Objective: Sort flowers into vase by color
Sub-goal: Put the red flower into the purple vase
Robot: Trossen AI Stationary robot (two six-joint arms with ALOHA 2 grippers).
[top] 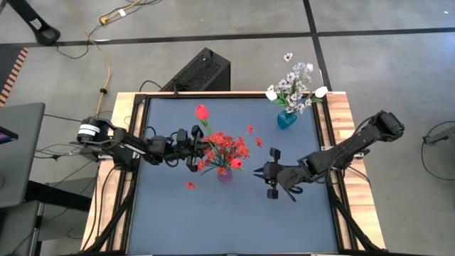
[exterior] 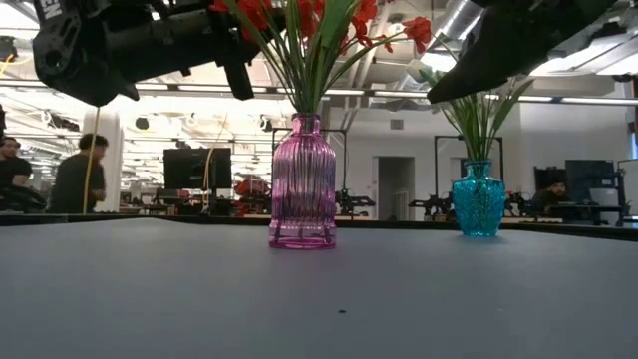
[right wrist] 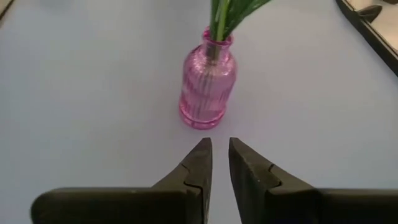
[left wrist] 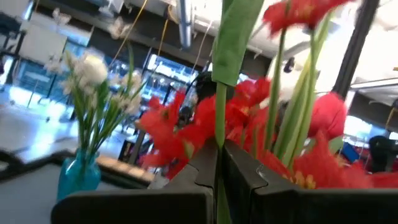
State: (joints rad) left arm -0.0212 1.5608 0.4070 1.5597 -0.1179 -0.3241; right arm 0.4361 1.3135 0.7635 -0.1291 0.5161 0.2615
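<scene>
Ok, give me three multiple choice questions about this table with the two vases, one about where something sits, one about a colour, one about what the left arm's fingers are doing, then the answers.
1. Where does the blue vase stand on the table in the high view?
A. by the far right corner
B. dead centre
C. by the near left corner

2. What colour are the flowers in the pink vase?
A. white
B. red
C. yellow

3. What are the left gripper's fingers doing?
A. spread wide over bare table
B. shut on a green stem
C. gripping the blue vase's neck

Answers:
1 A, the high view puts it near the table's far right corner.
2 B, the red flowers rise from it.
3 B, the left wrist view shows the green stem pinched between the fingers.
</scene>
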